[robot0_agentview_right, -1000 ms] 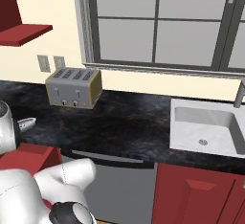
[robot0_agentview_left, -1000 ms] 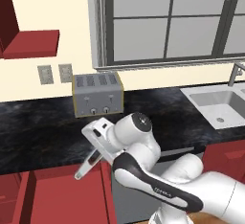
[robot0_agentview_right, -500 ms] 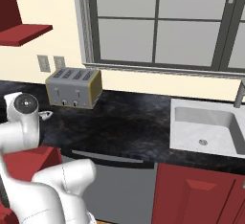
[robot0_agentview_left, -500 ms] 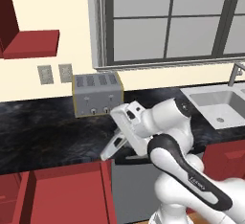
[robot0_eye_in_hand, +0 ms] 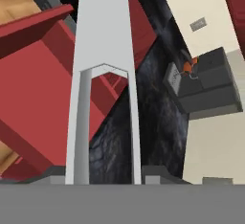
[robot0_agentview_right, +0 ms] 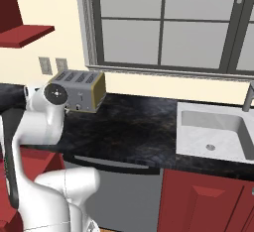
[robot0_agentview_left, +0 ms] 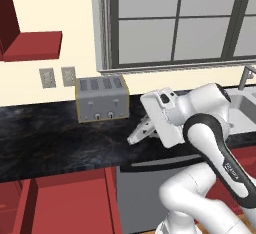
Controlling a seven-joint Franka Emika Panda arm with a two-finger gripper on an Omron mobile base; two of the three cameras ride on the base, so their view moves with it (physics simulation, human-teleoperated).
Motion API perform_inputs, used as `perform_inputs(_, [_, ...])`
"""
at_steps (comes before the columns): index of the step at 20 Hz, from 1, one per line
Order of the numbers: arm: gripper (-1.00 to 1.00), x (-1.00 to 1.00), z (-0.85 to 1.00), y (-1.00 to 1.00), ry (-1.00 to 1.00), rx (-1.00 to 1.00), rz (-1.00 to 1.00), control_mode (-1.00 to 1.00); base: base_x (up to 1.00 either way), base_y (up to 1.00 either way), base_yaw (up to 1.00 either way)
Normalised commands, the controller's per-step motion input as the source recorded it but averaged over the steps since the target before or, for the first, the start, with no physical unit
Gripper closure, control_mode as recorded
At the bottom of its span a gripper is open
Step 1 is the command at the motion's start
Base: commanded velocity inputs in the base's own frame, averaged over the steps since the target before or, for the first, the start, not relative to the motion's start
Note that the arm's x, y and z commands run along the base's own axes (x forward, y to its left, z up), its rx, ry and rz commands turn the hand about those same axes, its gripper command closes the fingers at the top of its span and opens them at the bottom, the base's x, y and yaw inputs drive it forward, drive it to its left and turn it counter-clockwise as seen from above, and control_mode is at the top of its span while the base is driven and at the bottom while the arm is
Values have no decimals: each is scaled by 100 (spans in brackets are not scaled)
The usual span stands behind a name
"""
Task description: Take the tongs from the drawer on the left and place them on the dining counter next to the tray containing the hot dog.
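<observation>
My gripper [robot0_agentview_left: 150,128] is shut on the tongs [robot0_agentview_left: 136,136], slim silver metal arms that stick out down and to the left, held above the front edge of the black kitchen counter [robot0_agentview_left: 50,140]. In the hand view the tongs [robot0_eye_in_hand: 105,74] run from between the fingertips straight up the middle. The dark red drawer [robot0_agentview_left: 70,198] stands pulled out at the lower left, below and left of the gripper; it also shows behind the tongs in the hand view as the drawer [robot0_eye_in_hand: 38,79]. The dining counter and the tray are out of view.
A silver toaster [robot0_agentview_left: 102,98] stands on the counter just left of the hand, under the window. The grey dishwasher front [robot0_agentview_left: 142,190] is beside the drawer. A sink [robot0_agentview_right: 218,132] with a faucet lies to the right. A red wall shelf [robot0_agentview_left: 32,45] hangs upper left.
The arm has swung to the right with the tongs in its grip, from above the open drawer to over the counter edge right of the toaster. The base views have not shifted.
</observation>
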Motion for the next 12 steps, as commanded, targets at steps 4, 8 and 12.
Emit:
perform_inputs(4, [100,0,46,-29,20,0,0,-100,0,0,0])
perform_inputs(8, [100,4,18,-8,18,-4,0,-100,0,0,0])
perform_inputs(12, [100,17,1,-32,11,-12,0,-100,0,0,0])
